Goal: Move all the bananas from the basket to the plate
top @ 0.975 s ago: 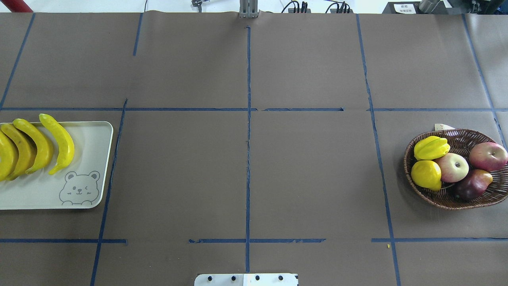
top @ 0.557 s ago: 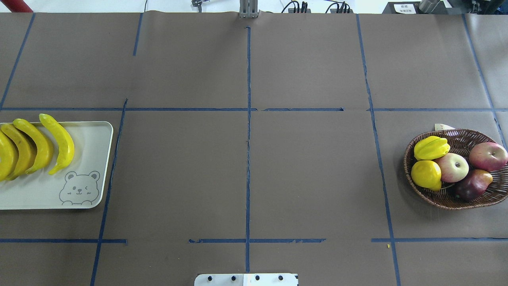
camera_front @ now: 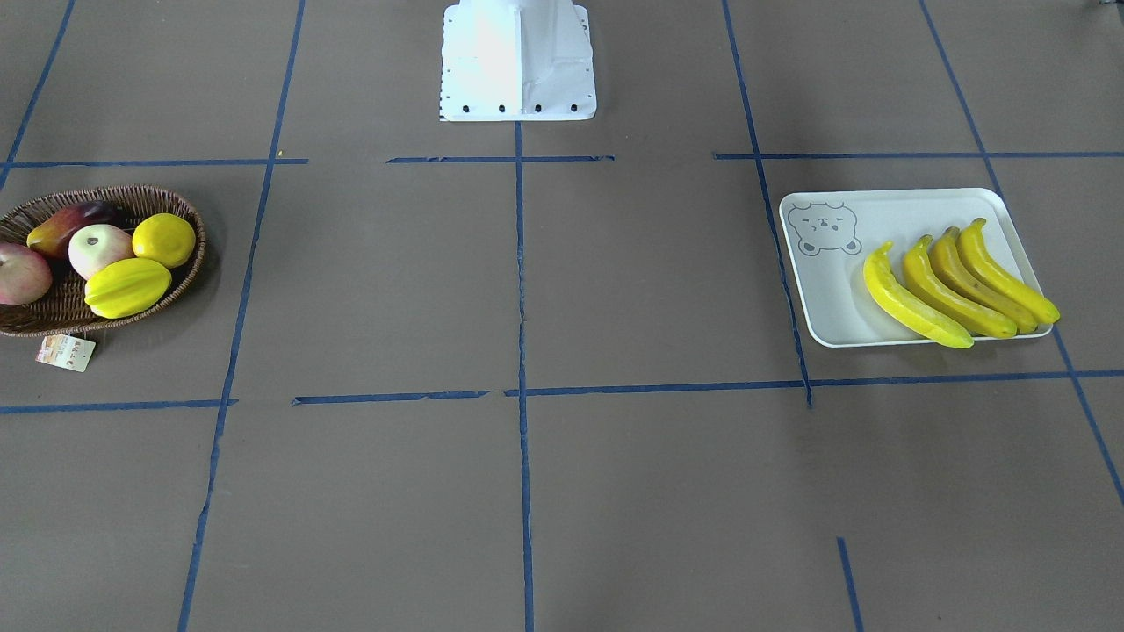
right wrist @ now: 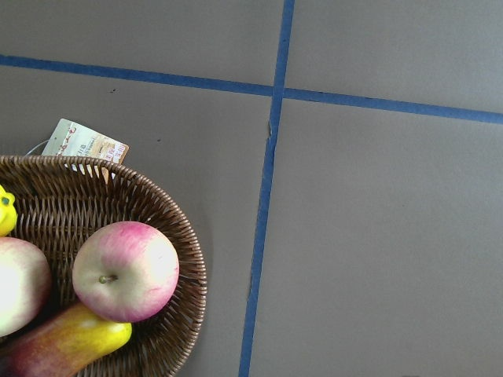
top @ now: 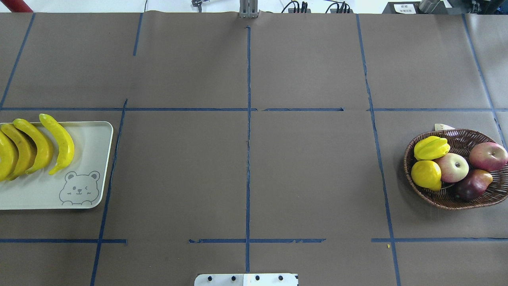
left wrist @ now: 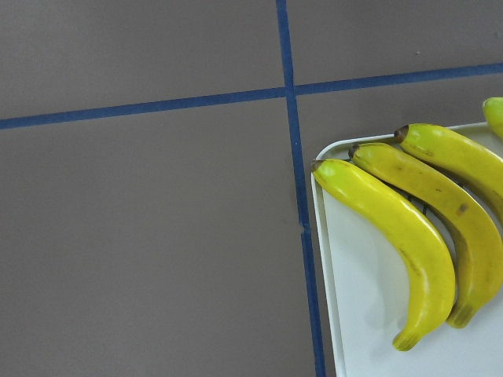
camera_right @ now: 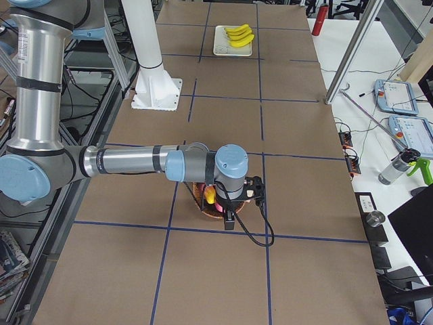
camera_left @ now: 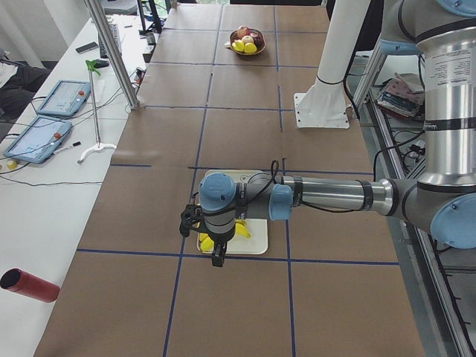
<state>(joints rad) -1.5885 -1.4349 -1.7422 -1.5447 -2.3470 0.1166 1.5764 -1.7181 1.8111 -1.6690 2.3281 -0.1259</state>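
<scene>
Beneath the left hand [camera_left: 214,253], all four bananas [camera_front: 910,306] lie on the plate [camera_front: 825,294]; withdraw straight up. Its grip: open and empty.

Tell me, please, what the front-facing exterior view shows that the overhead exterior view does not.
Only front-facing: the whole plate with all four bananas uncut, and the basket's paper tag in full.
Only overhead: the far edge of the table, with cables beyond it.
Both: the bananas lie on the plate and none are in the basket, which holds a starfruit, a lemon, two apples and a dark reddish fruit.
</scene>
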